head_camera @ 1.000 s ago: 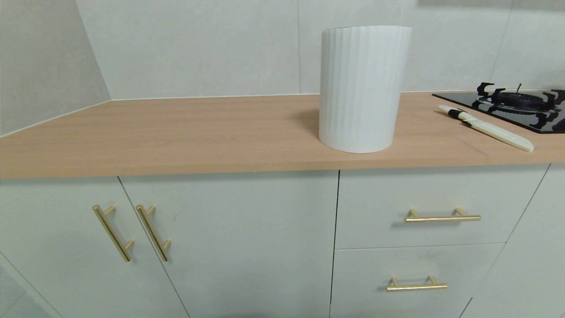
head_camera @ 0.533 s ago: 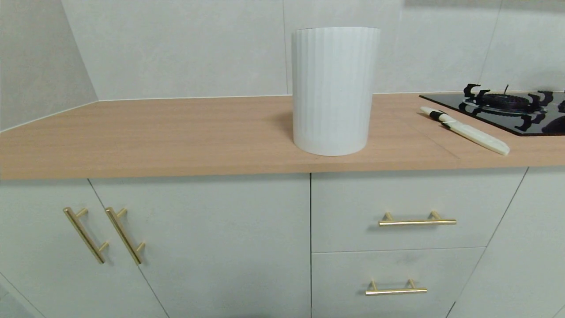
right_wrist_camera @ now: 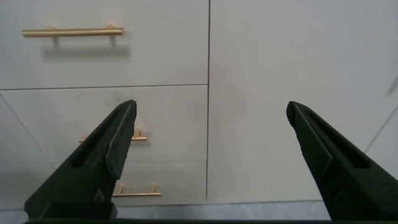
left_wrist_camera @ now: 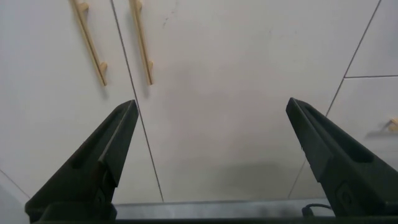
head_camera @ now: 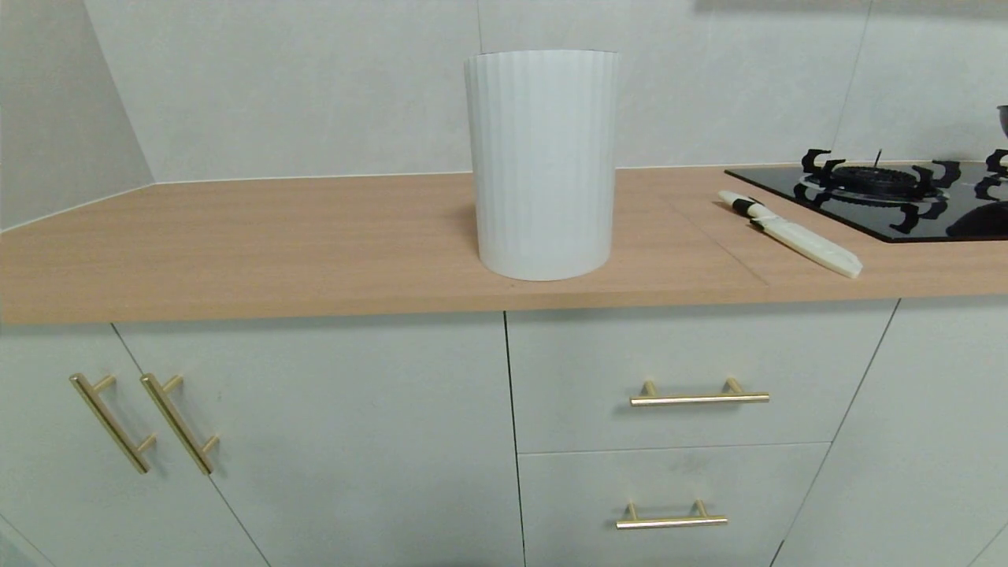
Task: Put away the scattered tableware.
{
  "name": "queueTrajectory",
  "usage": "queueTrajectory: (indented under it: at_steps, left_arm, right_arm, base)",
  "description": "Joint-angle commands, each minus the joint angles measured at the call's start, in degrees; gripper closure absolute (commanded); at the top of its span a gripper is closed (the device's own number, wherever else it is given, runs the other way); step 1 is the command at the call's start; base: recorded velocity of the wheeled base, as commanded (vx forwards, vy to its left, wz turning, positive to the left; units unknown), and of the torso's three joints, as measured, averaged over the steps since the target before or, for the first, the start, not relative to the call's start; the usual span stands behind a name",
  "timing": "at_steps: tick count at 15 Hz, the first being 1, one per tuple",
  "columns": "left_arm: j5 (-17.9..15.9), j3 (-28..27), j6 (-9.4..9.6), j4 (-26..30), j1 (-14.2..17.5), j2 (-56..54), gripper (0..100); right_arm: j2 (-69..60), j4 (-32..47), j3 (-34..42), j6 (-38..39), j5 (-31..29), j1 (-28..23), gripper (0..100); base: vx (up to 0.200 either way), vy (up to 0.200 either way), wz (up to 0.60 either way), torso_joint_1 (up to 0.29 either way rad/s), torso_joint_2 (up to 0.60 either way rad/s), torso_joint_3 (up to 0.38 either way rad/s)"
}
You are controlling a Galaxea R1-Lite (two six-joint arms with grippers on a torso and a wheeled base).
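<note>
Where the tableware lies: a cream knife (head_camera: 790,234) with a black band near its handle lies flat on the wooden countertop (head_camera: 236,244), toward the robot's right. It sits between the white ribbed container (head_camera: 542,165) and the gas hob (head_camera: 929,213), just beside the hob's near corner and touching neither. Its handle points toward the back wall and its tip toward the counter's front edge.
Container: a tall ribbed cylinder standing upright near the front edge of the countertop, well apart from the knife, about above the seam between cupboard door and drawers.
Gas hob: black glass set into the right end of the countertop, with a black pan support (head_camera: 874,177) on it.
Cupboard doors: two pale doors below the left part of the counter, both closed, their gold bar handles (head_camera: 179,423) side by side.
Drawers: upper drawer (head_camera: 693,370) and lower drawer (head_camera: 669,488) below the container and knife, both closed, each with a gold bar handle.
Left claw (left_wrist_camera: 211,107): released, its two dark fingers spread wide with nothing between them, facing the pale cupboard doors.
Right claw (right_wrist_camera: 210,107): released as well, fingers wide apart and holding nothing, facing the drawer fronts.
</note>
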Motion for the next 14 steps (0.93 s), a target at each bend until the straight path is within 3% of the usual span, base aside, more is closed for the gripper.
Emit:
queueTrajectory:
  at_steps: [1, 5, 14]
  left_arm:
    - [0.0, 0.0, 0.00, 0.0, 0.0, 0.0, 0]
    - [0.0, 0.0, 0.00, -0.1, 0.0, 0.0, 0]
    - [0.0, 0.0, 0.00, -0.1, 0.0, 0.0, 0]
  right_arm:
    - [0.1, 0.0, 0.0, 0.0, 0.0, 0.0, 0]
    - [0.1, 0.0, 0.0, 0.0, 0.0, 0.0, 0]
    - [0.1, 0.0, 0.0, 0.0, 0.0, 0.0, 0]
  base:
    - [0.000, 0.000, 0.00, 0.000, 0.00, 0.000]
    - [0.150, 0.000, 0.00, 0.001, 0.00, -0.002]
    - [0.000, 0.000, 0.00, 0.000, 0.00, 0.000]
